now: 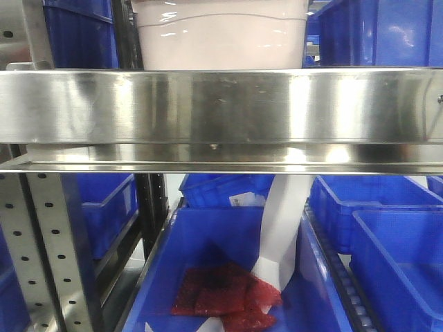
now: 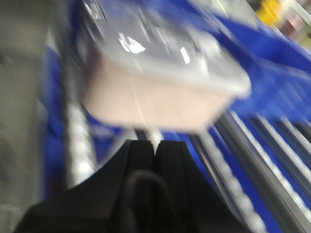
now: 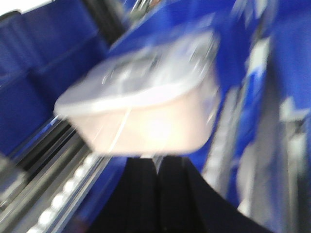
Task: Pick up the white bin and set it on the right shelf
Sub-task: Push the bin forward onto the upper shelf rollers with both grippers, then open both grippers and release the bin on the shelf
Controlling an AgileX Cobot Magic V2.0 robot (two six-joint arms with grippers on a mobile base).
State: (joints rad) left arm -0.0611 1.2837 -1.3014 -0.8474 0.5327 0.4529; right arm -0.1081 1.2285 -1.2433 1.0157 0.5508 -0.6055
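Observation:
The white bin [image 1: 221,41], pinkish off-white with a curved side line, stands above and behind the broad steel front rail of the right shelf [image 1: 221,104]. In the blurred left wrist view the white bin [image 2: 155,99], under its glossy grey lid, sits just ahead of my left gripper [image 2: 156,141]. That gripper is shut with nothing between its fingers. The right wrist view, also blurred, has the white bin [image 3: 150,121] directly in front of my right gripper [image 3: 156,160], shut and empty too. Neither gripper appears in the front view.
Blue bins [image 1: 377,31] flank the white bin and fill the level below [image 1: 394,242]. One lower blue bin holds red mesh bags [image 1: 225,294] and a white paper strip [image 1: 280,228]. Perforated uprights [image 1: 41,249] stand at left. Roller rails [image 2: 243,160] run beside the bin.

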